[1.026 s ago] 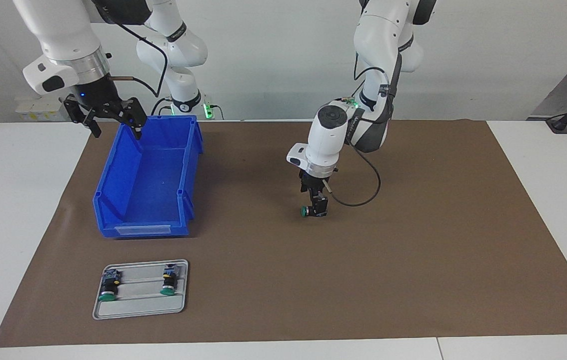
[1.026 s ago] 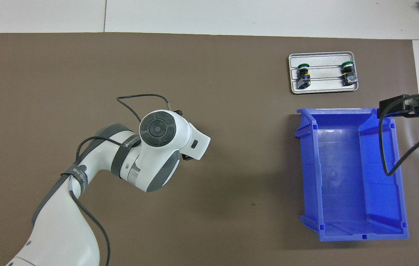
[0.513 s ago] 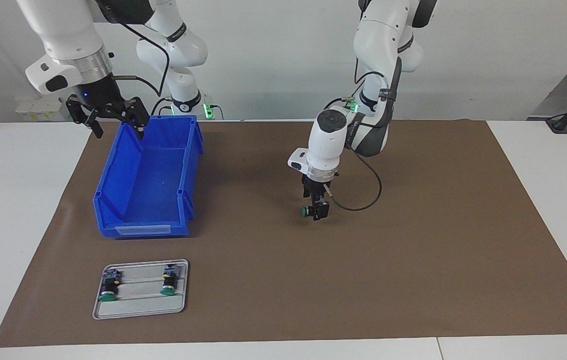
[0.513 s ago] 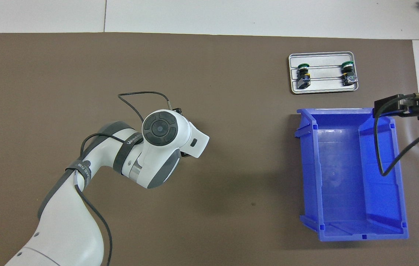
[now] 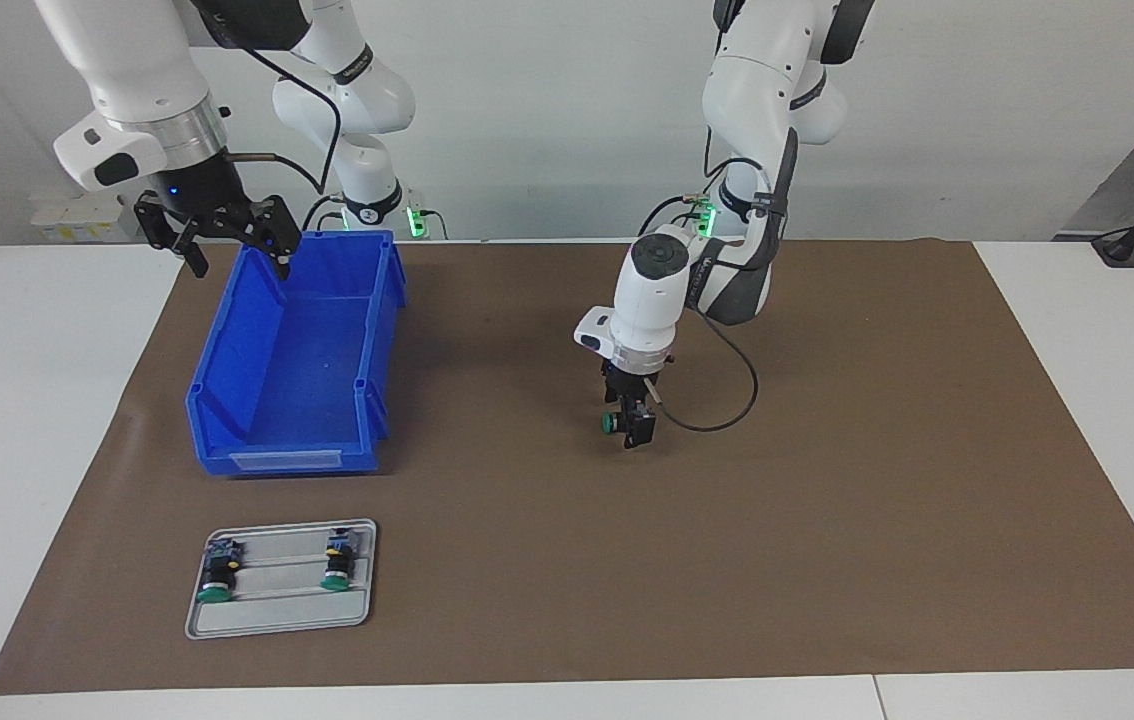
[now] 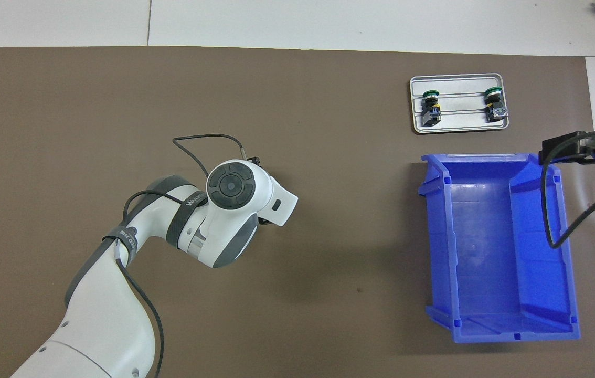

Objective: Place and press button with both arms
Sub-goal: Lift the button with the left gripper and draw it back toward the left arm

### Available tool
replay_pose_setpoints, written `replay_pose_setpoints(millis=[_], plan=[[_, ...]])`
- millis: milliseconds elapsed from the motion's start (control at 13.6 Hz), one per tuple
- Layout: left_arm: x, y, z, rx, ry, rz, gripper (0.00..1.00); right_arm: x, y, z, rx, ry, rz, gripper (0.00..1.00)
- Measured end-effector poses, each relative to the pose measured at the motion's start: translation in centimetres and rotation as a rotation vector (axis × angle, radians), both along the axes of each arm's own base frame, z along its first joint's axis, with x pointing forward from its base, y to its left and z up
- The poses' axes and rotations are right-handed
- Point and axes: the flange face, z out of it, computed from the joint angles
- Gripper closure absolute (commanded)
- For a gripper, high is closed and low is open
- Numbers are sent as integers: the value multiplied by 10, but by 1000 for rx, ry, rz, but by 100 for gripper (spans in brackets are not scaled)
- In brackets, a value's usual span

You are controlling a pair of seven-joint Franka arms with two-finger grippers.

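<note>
While the right gripper waits wide open and empty high over the blue bin's end nearest the tray, at the corner toward the right arm's end, the job looks barely begun by my read: no button's been picked yet, placing and pressing are both left.

Landmark = the bin. Beside it, toward the left arm's end and well apart, the left gripper hangs low over bare mat, jaws just starting to close around the button. Its dark base is between the open jaws w/ the green cap sticking out sideways toward the bin, so it's tipped on its side, not upright. Can't tell if it touches the mat; in the overhead view the wrist hides it.

Farther from the robots than the bin, just past its label end, the grey tray holds two more buttons, lying down and untouched.
</note>
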Motion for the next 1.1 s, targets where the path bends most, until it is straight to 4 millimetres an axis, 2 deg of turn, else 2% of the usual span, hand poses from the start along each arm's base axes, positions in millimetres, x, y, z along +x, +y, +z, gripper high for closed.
replay_pose_setpoints(millis=[73,220,366,513,586,660,733,1026,1099], plan=[[-1,1,-2,-1,-2,0,13,-2,-2,2,0,2,-4,0],[-1,1,-4,-6,-8,0,21,-6,-3,4,1,10,-5,0],[-1,1,-3,-9,-12,0,35,-10,-3,5,2,27,-5,0],[-1,0,-1,-14,-18,-1,35,-11,-5,4,3,36,-8,0],[-1,0,-1,-15,-20,0,41,-11,-5,3,3,37,-8,0],[0,1,-1,-15,-20,3,51,-11,-4,3,3,38,-7,0],[1,2,-1,-16,-22,7,56,-11,-3,2,3,40,-4,0],[6,6,1,-28,-37,28,59,-10,1,-3,2,51,3,0],[7,7,2,-34,-42,42,64,-9,1,-5,2,54,3,0]])
